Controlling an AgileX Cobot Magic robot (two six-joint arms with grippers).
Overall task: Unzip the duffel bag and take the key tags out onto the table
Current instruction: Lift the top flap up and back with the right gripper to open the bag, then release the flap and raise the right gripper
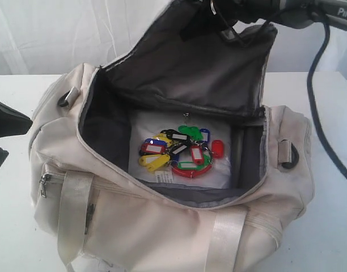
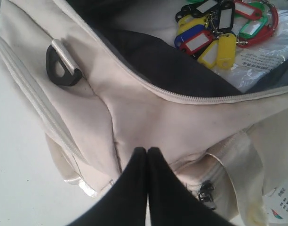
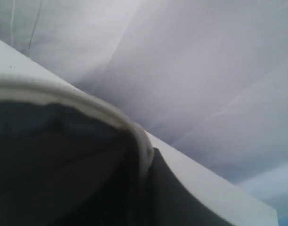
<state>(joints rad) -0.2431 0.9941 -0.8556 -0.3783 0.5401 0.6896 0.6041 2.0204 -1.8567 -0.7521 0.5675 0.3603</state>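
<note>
The cream-white duffel bag (image 1: 162, 226) lies unzipped on the white table (image 1: 326, 226). Its grey-lined top flap (image 1: 190, 68) is held upright. My right gripper (image 1: 221, 14) is shut on the flap's upper edge; in the right wrist view the cream piping (image 3: 134, 134) runs into my right gripper (image 3: 146, 160). The key tags (image 1: 179, 150), red, blue, yellow, green and black on a ring, lie inside the bag on a white plastic packet (image 1: 221, 170). My left gripper (image 2: 147, 149) is shut and empty, its tips close to the bag's outer fabric (image 2: 148, 108) below the opening. The key tags (image 2: 224, 28) sit well beyond it.
A black D-ring (image 2: 59, 70) sits on the bag's end near my left gripper (image 1: 26, 122). The side pocket's zipper pull (image 2: 206, 190) and a white paper hang tag (image 2: 280, 205) are close by. A black cable (image 1: 318, 102) hangs from the right arm. White backdrop behind.
</note>
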